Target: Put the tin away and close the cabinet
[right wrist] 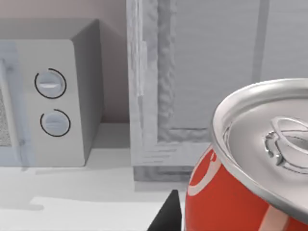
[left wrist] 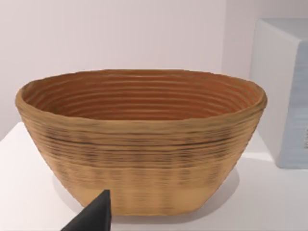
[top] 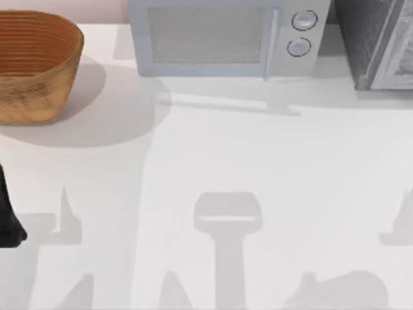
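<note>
In right wrist view, tin [right wrist: 240, 192] sits tilted just beside a dark finger [right wrist: 166, 216], facing cabinet [right wrist: 211, 72]; can't tell grip.

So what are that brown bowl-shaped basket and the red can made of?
The brown oval basket looks woven from coiled straw or wicker, matte, with ridged horizontal bands. The red cylindrical tin looks like thin metal: a glossy label and a shiny silver lid with a pull tab.

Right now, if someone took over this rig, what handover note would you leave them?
Right gripper: the tin sits very close in the right wrist view, apparently held, facing the cabinet beside the microwave.
Left gripper: idle near the basket at the table's left.
Done: tin apparently picked up.
Left: place the tin in the cabinet at the top view's far right, then close its door.
</note>
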